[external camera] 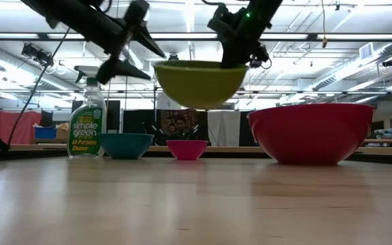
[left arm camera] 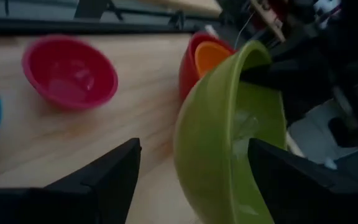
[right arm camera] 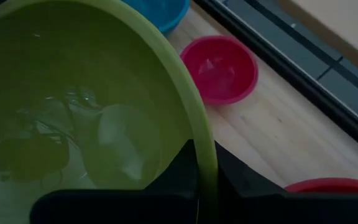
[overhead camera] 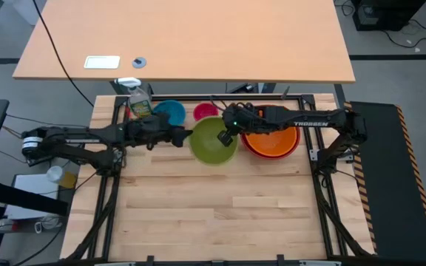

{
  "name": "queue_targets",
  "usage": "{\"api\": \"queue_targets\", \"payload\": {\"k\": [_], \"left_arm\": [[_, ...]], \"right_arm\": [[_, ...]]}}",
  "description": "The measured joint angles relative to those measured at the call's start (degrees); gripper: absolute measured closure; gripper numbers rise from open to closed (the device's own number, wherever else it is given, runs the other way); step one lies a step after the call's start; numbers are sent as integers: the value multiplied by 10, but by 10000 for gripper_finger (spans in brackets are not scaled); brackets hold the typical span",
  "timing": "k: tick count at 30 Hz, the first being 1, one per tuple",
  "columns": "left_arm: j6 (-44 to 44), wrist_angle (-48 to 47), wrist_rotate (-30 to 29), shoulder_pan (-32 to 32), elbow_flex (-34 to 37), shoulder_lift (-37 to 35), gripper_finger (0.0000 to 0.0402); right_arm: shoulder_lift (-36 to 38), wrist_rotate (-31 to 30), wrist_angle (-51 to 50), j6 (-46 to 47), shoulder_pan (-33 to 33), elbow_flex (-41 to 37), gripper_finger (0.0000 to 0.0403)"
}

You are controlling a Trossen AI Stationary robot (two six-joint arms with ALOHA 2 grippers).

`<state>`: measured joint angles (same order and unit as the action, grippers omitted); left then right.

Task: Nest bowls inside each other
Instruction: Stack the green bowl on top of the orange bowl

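Observation:
The lime green bowl [overhead camera: 213, 140] [external camera: 199, 83] hangs above the table's middle, with my right gripper [overhead camera: 225, 137] [external camera: 231, 61] shut on its right rim. My left gripper [overhead camera: 186, 136] [left arm camera: 194, 146] stands open just left of the bowl, one finger to each side of its wall, apart from it as far as shows. The orange bowl [overhead camera: 272, 139] sits inside the red bowl [external camera: 312, 133] to the right. Behind them, the blue bowl [overhead camera: 170, 112] and the pink bowl [overhead camera: 205, 112] stand on their bases. My right gripper pinches the green bowl's rim [right arm camera: 205, 158] on its right side, one finger inside the bowl [right arm camera: 182, 171] and one outside [right arm camera: 241, 180]. The fingers slant down from the table's right. The bowl hangs roughly level, mouth up, lifted clear of the table.
A spray bottle [overhead camera: 140, 103] [external camera: 87, 126] stands at the far left beside the blue bowl. A black frame rail [overhead camera: 220, 96] runs along the far edge. Bare wooden board [overhead camera: 213, 207] stretches toward the near edge.

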<state>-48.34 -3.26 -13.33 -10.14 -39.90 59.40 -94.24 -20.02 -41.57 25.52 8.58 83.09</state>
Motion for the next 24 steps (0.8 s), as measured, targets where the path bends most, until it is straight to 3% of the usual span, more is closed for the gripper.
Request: {"api": "queue_targets", "payload": {"k": [7, 11, 16, 24], "left_arm": [[25, -58, 1, 0, 0, -86, 102], [19, -118, 1, 9, 0, -117, 102], [-3, -169, 2, 19, 0, -127, 102], [-16, -163, 2, 21, 0, -126, 102]], "right_arm": [[10, -11, -97, 0, 22, 72, 376], [52, -15, -139, 4, 35, 82, 376], [133, -28, -188, 30, 52, 58, 376], [279, -20, -209, 79, 89, -33, 376]]}}
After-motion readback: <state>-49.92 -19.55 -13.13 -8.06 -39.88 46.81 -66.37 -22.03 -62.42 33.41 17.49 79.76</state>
